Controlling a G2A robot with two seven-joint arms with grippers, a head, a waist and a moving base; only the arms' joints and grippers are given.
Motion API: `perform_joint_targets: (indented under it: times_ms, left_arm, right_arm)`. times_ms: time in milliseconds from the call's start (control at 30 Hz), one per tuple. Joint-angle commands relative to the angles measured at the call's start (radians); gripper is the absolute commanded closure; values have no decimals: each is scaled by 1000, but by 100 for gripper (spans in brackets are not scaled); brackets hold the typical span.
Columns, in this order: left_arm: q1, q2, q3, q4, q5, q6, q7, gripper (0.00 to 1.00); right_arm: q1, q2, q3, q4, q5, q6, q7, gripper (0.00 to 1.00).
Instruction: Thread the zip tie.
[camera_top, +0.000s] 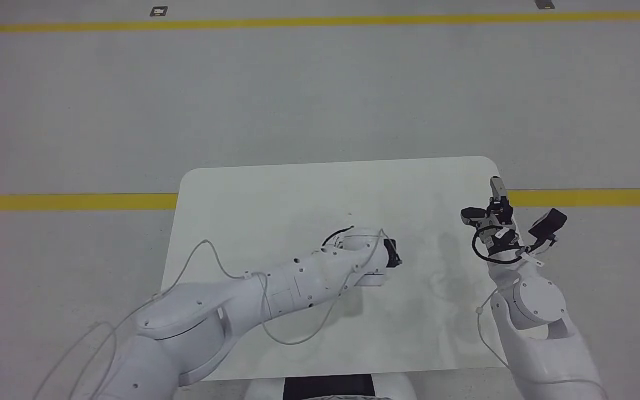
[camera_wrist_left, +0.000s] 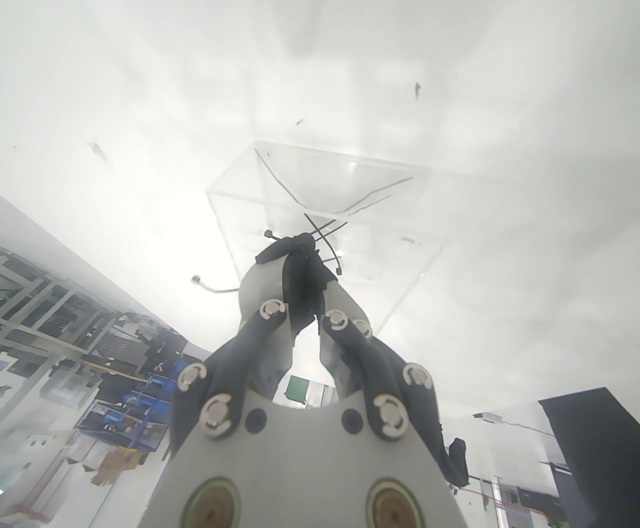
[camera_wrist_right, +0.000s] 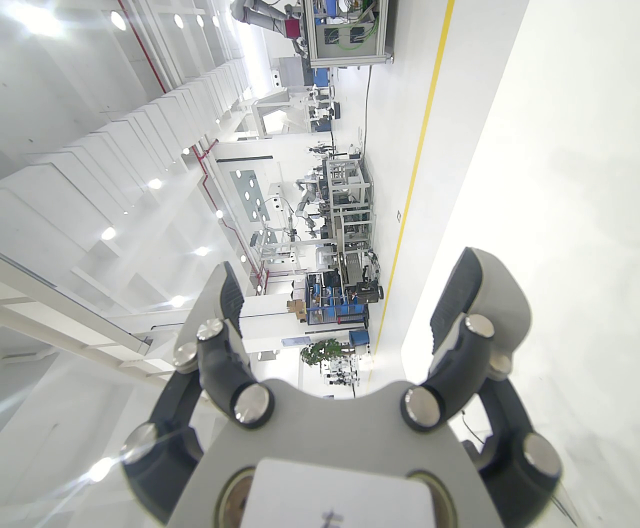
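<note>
My left gripper (camera_wrist_left: 299, 243) hangs over the open top of a clear plastic box (camera_wrist_left: 345, 161). Its fingers are pressed together on a black zip tie (camera_wrist_left: 272, 235), whose head sticks out beside the tips. More black zip ties (camera_wrist_left: 280, 182) lie inside the box, leaning against its walls. In the top view the left gripper (camera_top: 391, 252) is over the middle of the white table (camera_top: 260, 200). At the table's right edge my right gripper (camera_top: 487, 203) stands open and holds nothing. In its own wrist view the right gripper (camera_wrist_right: 345, 295) faces out past the table.
The table's left and far parts are bare white surface. A yellow floor line (camera_top: 90, 201) runs behind the table.
</note>
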Motion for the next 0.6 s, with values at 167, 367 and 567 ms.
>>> perform_joint_targets:
  times_ms: [167, 367, 567]
  left_arm:
    - [-12, 7, 0, -9, -10, 0, 6, 87]
    - [-26, 10, 0, 10, -35, 0, 16, 59]
    - [-34, 9, 0, 24, -48, 0, 32, 55]
  right_arm:
    - [0, 0, 0, 0, 0, 0, 0, 0]
    - [0, 0, 0, 0, 0, 0, 0, 0]
    - [0, 0, 0, 0, 0, 0, 0, 0]
